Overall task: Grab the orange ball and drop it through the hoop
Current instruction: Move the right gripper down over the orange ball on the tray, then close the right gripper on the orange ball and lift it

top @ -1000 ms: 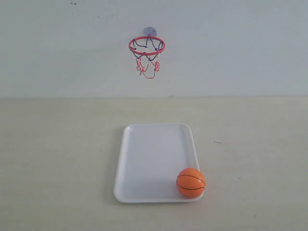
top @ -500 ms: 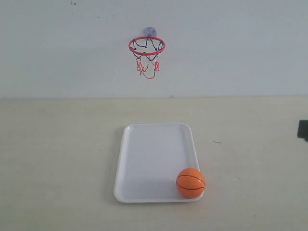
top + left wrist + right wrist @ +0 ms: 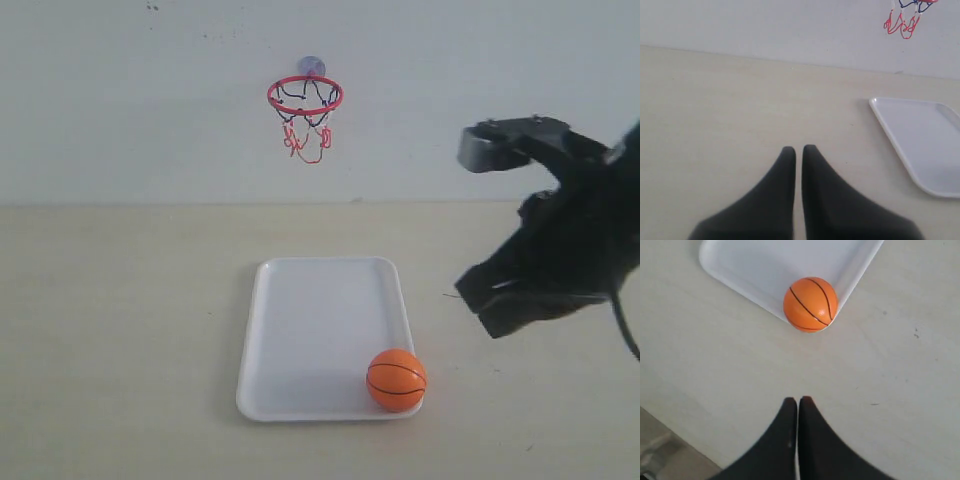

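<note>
The orange ball (image 3: 396,380) (image 3: 810,304) with black seams rests in the near right corner of a white tray (image 3: 310,320) (image 3: 760,265). On the back wall hangs the hoop (image 3: 305,96), a red ring with a string net (image 3: 904,20) on a suction-cup mount. My right gripper (image 3: 480,298) (image 3: 798,400) hovers above the table to the right of the ball, shut and empty. Over bare table left of the tray, my left gripper (image 3: 798,148) is shut with nothing in it; the exterior view does not show it.
The tray (image 3: 920,135) lies in the middle of a pale wooden table (image 3: 120,330). A plain light wall (image 3: 120,100) stands behind it. The table's edge (image 3: 670,432) shows close by in the right wrist view.
The right arm has come into the exterior view from the right edge and now hangs right of the ball. Ball, tray and hoop have not moved.
</note>
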### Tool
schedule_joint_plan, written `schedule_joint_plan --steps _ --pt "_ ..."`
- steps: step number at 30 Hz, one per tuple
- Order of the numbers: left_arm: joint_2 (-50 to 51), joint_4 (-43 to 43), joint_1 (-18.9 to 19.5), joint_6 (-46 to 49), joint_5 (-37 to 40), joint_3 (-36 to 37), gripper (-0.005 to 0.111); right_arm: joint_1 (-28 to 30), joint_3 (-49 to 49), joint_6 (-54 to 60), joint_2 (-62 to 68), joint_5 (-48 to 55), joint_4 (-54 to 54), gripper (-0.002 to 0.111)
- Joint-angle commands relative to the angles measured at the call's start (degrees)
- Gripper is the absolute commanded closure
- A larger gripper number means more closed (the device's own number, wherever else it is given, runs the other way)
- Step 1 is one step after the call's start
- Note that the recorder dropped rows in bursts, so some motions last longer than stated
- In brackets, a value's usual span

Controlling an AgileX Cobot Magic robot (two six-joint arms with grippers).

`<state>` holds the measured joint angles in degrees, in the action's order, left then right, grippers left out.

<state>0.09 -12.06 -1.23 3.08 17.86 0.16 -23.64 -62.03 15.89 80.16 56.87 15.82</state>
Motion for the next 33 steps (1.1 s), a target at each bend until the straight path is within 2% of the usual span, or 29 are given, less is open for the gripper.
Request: schedule_joint_plan --steps 1,4,6,9,11,23,33 --pt "-0.09 -0.11 0.03 -0.46 -0.74 -0.16 0.103 -6.9 -8.55 -15.25 7.12 5.36 -11.88 0.107" --pt "-0.09 -0.11 0.03 -0.46 -0.74 -0.16 0.103 -8.32 -12.49 -16.21 11.87 7.14 -12.15 0.095" --pt "-0.09 -0.11 0.03 -0.46 -0.74 -0.16 0.103 -8.32 -14.21 -17.03 14.56 7.04 -9.84 0.08" --pt "-0.09 -0.11 0.03 -0.46 -0.74 -0.16 0.103 -8.32 -15.42 -18.83 18.37 5.67 -8.77 0.051" --pt "-0.09 -0.11 0.03 -0.46 -0.74 -0.16 0.103 -8.32 -15.42 -19.95 20.63 4.17 -8.77 0.042" --pt "-0.09 -0.11 0.03 -0.46 -0.74 -0.16 0.103 -8.32 -15.42 -20.45 31.94 -6.03 -8.65 0.042" --pt "-0.09 -0.11 0.03 -0.46 -0.74 -0.16 0.103 -8.32 -16.18 -21.83 33.16 -8.48 -9.51 0.042"
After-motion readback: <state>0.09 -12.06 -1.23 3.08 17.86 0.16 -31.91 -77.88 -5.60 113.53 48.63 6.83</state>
